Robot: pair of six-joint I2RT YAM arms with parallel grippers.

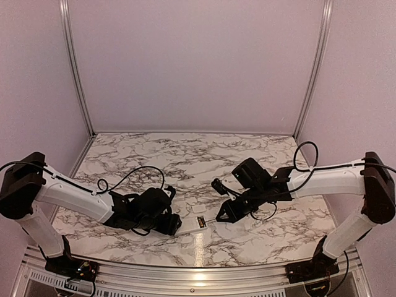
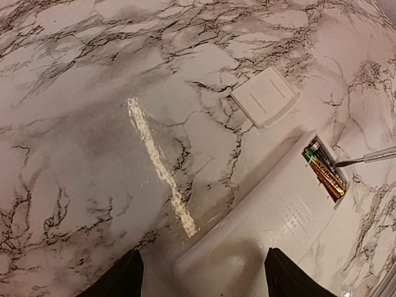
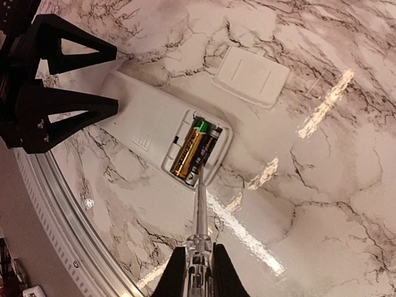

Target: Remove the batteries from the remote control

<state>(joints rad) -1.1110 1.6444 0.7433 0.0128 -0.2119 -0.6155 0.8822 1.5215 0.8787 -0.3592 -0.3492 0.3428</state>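
Observation:
The white remote control (image 2: 272, 223) lies face down on the marble table, its battery bay open; it also shows in the top view (image 1: 193, 223). A gold-orange battery (image 3: 187, 151) and a dark battery (image 3: 206, 146) lie side by side in the bay. The detached back panel (image 3: 252, 75) lies flat beside the remote. My left gripper (image 2: 204, 281) is open, its fingers either side of the remote's near end. My right gripper (image 3: 199, 257) is shut on a thin pale stick (image 3: 200, 204). The stick's tip rests at the end of the dark battery.
The aluminium rail of the table's near edge (image 3: 68, 210) runs close in front of the remote. Purple walls with metal posts (image 1: 74, 68) enclose the table. Black cables loop over both arms (image 1: 133, 176).

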